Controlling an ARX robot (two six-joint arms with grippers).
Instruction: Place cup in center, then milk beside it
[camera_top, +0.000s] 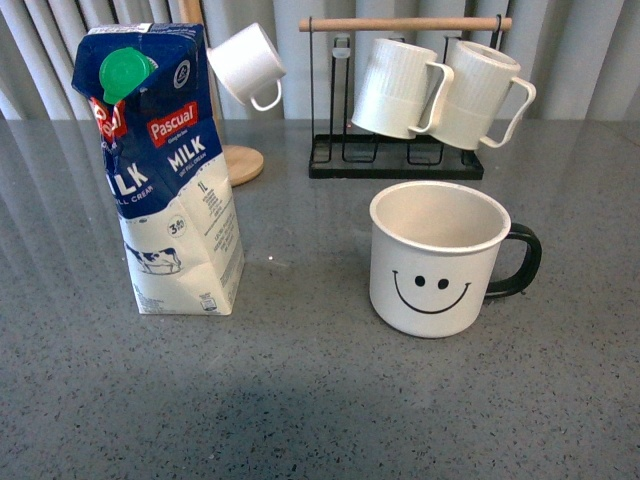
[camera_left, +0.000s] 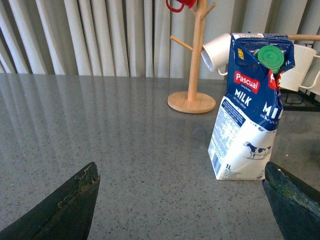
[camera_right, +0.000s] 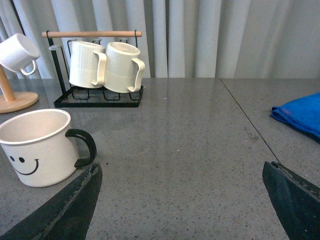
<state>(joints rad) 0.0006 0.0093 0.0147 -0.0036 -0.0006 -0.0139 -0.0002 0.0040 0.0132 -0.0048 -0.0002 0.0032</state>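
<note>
Front view: the milk (camera_top: 170, 190) stands upright on the left of the grey worktop (camera_top: 320, 400). The cup (camera_top: 437, 258) sits right of centre, well apart from it, smiley face near, black handle to the right. A black rack (camera_top: 395, 170) stands far behind.

Left wrist view: the left jaws are spread wide, empty; the milk stands beyond them.

Right wrist view: the right jaws are released, gripping nothing; the cup sits near one finger.

Smiley cup (camera_right: 35, 147) upright on grey table (camera_right: 200, 130). Right gripper (camera_right: 181, 167) jaws spread wide, low over table. Two ribbed mugs (camera_right: 86, 64) hang on black rack (camera_right: 100, 104) behind cup. Blue cloth (camera_right: 300, 114) well apart.
</note>
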